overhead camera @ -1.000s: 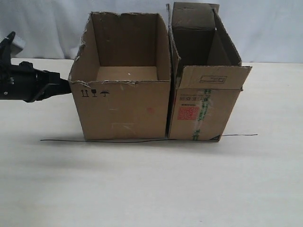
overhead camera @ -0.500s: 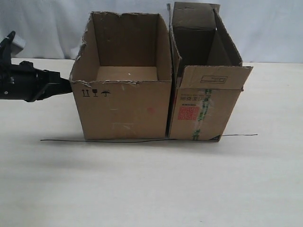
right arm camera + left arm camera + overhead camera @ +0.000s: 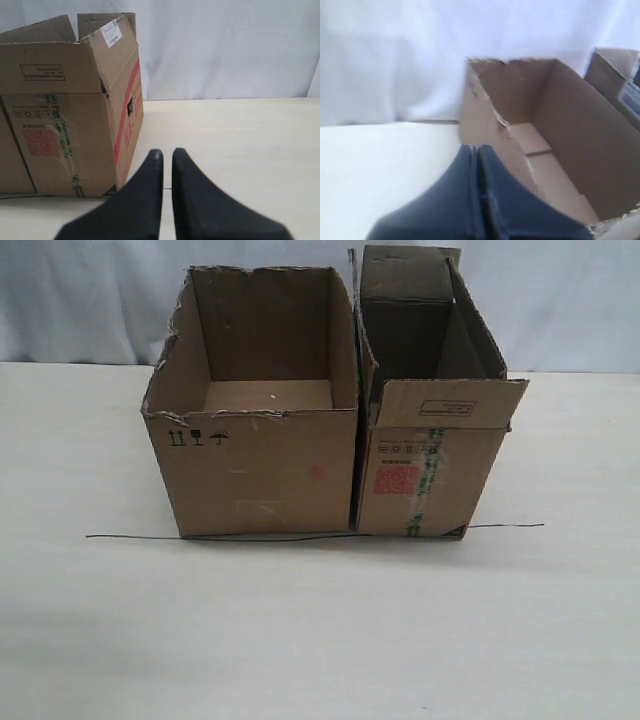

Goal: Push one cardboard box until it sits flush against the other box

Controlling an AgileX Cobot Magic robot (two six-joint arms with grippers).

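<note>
The cardboard box point(image 3: 255, 405) stands centre-left in the exterior view, its right side touching the other box point(image 3: 430, 400) centre-right; a thin black line point(image 3: 130, 537) runs beneath them; the left gripper point(image 3: 476, 150) is clenched, empty; the right gripper point(image 3: 167, 152) is nearly closed, empty, near the other box.

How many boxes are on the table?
2. The wide cardboard box with the ragged rim sits on the left, and the other box, taller with a red stamp, stands right beside it on the right.

Left wrist view motion-blurred; cardboard box point(image 3: 560, 125) cropped at frame edge; other box point(image 3: 65, 105) cut off likewise.
</note>
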